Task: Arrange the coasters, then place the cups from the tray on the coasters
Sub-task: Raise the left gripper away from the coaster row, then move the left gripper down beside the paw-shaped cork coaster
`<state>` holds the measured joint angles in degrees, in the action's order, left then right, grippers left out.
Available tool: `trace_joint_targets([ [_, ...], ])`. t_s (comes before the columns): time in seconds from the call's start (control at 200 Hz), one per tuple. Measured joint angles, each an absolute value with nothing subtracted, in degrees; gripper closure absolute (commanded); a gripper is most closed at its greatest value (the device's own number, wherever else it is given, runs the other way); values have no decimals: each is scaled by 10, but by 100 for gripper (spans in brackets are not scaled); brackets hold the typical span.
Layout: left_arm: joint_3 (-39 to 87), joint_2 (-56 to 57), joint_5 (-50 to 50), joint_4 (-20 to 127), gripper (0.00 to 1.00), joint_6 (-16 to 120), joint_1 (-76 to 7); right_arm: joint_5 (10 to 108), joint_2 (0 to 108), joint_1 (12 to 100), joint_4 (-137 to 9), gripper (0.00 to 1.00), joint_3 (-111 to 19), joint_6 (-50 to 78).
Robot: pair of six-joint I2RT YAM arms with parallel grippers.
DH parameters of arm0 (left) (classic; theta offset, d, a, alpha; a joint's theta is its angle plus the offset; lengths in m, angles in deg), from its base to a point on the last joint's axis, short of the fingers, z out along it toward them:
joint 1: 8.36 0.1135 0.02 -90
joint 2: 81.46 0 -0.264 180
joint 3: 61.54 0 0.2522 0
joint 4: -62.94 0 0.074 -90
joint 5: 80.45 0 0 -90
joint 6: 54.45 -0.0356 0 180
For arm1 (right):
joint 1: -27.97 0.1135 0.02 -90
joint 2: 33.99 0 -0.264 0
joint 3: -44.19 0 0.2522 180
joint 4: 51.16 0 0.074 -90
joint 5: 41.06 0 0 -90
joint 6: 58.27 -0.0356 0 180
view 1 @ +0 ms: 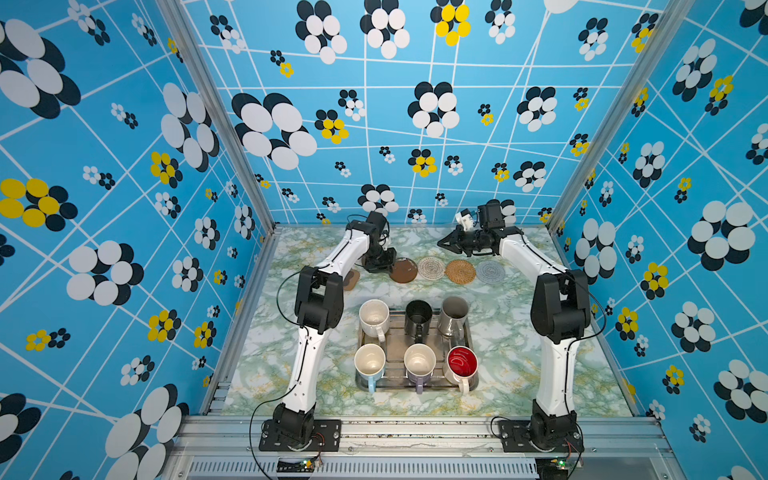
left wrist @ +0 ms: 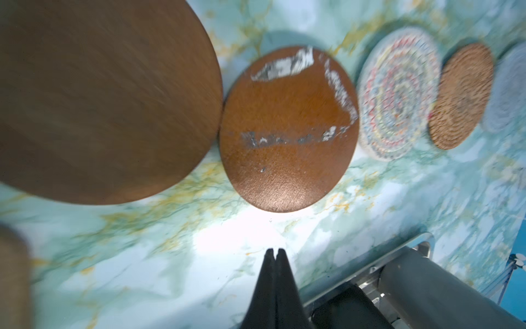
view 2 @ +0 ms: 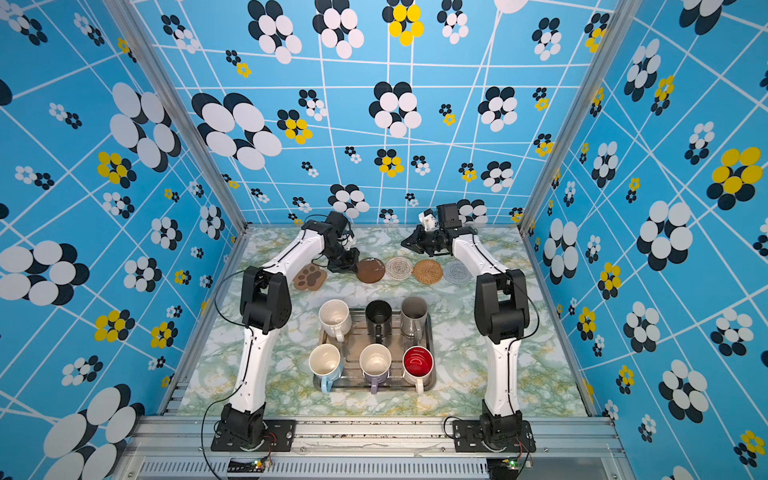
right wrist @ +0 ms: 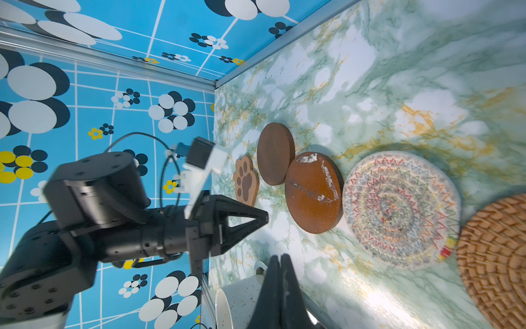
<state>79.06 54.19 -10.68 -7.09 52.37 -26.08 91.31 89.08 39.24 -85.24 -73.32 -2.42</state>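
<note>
step: arranging coasters [view 2: 428, 272] | left gripper [right wrist: 265, 220], right gripper [right wrist: 280, 257]: hanging pinched together, empty | next: probably needing plain brown disc [right wrist: 275, 153] nudged into row

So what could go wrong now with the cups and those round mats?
The scuffed brown round coaster, white crochet coaster and tan rattan coaster lie almost edge to edge, so mugs set there might bump. The black mug and grey-beige mug stand close on the ridged silver metal tray; a reach between them could knock one over.
</note>
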Motion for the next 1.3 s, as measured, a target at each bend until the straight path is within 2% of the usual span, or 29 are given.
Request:
trace_joint_targets([
  [0.22, 849, 536, -101, -19, 100, 542, -204, 915, 891, 392, -852, 100, -730, -26],
  [0.43, 856, 578, -106, 84, 100, 580, -164, 914, 891, 392, -847, 100, -689, -26],
  [0.865, 856, 691, -153, 297, 100, 679, -165, 910, 860, 392, -854, 100, -656, -21],
  [1.3, 893, 747, -165, 321, 100, 701, -165, 908, 847, 392, -859, 100, -656, -15],
])
